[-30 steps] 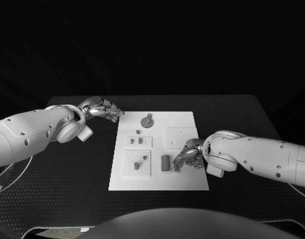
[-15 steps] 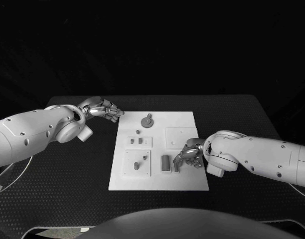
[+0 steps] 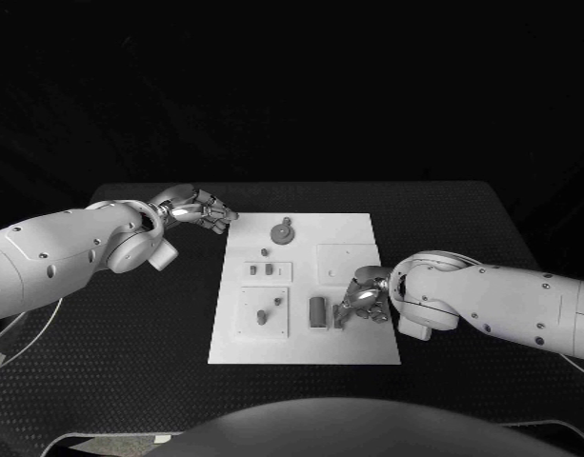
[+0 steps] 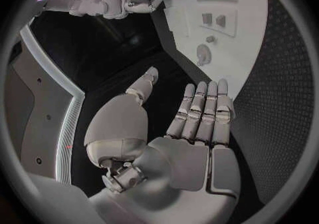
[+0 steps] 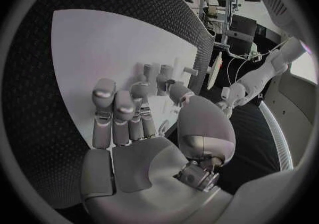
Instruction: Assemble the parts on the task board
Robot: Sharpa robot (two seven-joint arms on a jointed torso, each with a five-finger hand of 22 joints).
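Head view, compared with the frame half a second earlier: my right hand [image 3: 363, 297] has shifted slightly right, away from the dark upright part [image 3: 318, 310] at the near right of the task board [image 3: 306, 347]; its fingers are curled down over the board surface just beside that part. Whether they touch or pinch anything I cannot tell. My left hand [image 3: 198, 208] has not shifted; it hovers off the board's far left corner, above the desk [image 3: 113, 324]. The board and the parts on it lie as before.

Right wrist view: my fingers [image 5: 116, 109] bend toward the white board [image 5: 86, 48], with a small upright piece [image 5: 162, 80] just beyond the fingertips; the thumb [image 5: 183, 96] sits beside it. No clear grasp is visible.

Left wrist view: my left hand [image 4: 193, 123] is flat, fingers straight and close together, thumb apart, holding nothing. The board [image 4: 246, 38] lies ahead of the fingertips, and my right hand [image 4: 143, 0] works at its far end.

Edges and room: the round part [image 3: 282, 231] sits near the board's far edge, closest to my left hand. The recessed plates [image 3: 267, 271] lie between the two hands. Bare board extends on the near side of my right hand, and open desk lies outward of each hand, beyond the board's long edges.
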